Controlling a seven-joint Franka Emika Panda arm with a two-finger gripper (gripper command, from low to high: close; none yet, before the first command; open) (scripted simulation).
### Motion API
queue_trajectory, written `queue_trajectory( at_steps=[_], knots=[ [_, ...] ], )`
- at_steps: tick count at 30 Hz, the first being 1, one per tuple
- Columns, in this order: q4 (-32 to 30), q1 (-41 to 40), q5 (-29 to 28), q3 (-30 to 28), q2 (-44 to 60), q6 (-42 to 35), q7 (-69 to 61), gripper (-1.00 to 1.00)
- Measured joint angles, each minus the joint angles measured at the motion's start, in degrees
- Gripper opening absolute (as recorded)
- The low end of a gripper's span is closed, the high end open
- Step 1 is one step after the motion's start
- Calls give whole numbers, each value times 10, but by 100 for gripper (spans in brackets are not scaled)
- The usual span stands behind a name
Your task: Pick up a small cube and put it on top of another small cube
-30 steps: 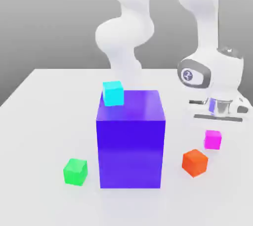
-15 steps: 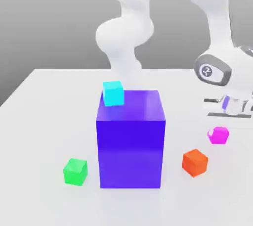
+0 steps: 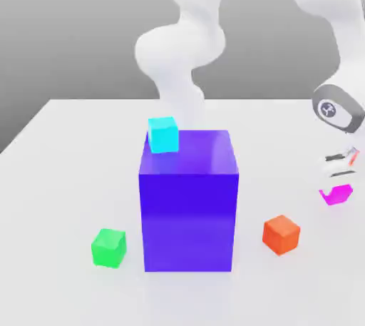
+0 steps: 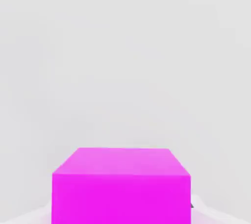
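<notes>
Rightward in the exterior view, I had the gripper [image 3: 341, 175] near the frame's right edge, its fingers clamped together on the small cube [image 3: 336, 194], which hung tilted and clear of the table [image 3: 64, 167]. Seen from the hand view, the small cube [image 4: 120, 185] sat close under the camera against plain white table surface [image 4: 122, 46]. Toward the middle of the table stood the big purple block [image 3: 188, 203], with the cyan cube [image 3: 163, 134] resting on its top at the far corner on the exterior view's left. An orange-red cube [image 3: 281, 234] lay on the table between the purple block and the held cube, apart from both. At the purple block's other side, near the front, I saw the green cube [image 3: 109, 247], just beside it but not touching. Bare table lay open along the front edge and across the exterior view's left.
</notes>
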Motion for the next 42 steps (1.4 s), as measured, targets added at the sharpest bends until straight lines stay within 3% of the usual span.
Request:
queue_trajectory(
  at_steps=[9,20,28,37,42],
  knots=[
    [68,-61,82,11,-65,-56,-131,-100],
    [121,-180,140,-46,-173,-101,-224,-100],
    [130,-282,145,-105,-241,-107,-237,-100],
    [141,-386,131,-211,-313,-91,-223,-100],
    [67,-447,59,-226,-303,-50,-114,-100]
  ],
)
